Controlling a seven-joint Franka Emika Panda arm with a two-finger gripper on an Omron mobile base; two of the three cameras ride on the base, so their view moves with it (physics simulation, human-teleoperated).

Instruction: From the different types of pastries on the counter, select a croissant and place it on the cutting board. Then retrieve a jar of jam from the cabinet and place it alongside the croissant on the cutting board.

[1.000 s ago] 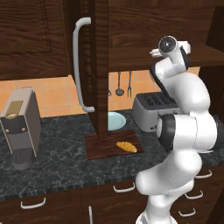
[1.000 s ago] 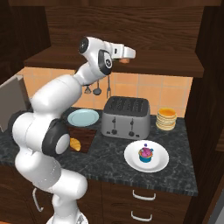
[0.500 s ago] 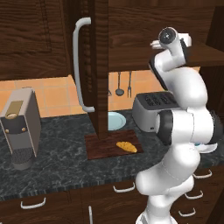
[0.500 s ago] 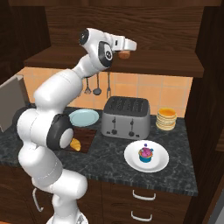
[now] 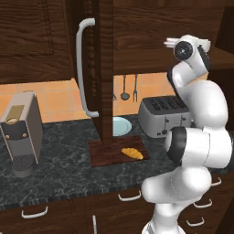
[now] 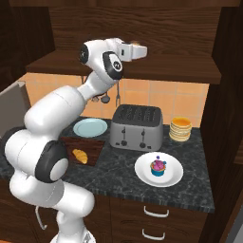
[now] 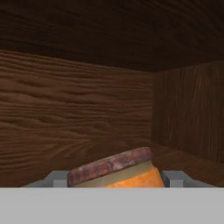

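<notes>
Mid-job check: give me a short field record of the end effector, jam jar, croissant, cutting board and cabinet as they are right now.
end effector: raised at the open cabinet shelf, a finger on each side of the jar
jam jar: between the fingers, tilted, orange contents, dark reddish lid
croissant: lying on the cutting board
cutting board: on the counter, in front of the blue plate
cabinet door: open
jam on board: not yet

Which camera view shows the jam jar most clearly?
The hand view: the jam jar sits close up, lid and orange contents visible, between the gripper's fingers. The right base view gives a small orange speck at the gripper.
</notes>
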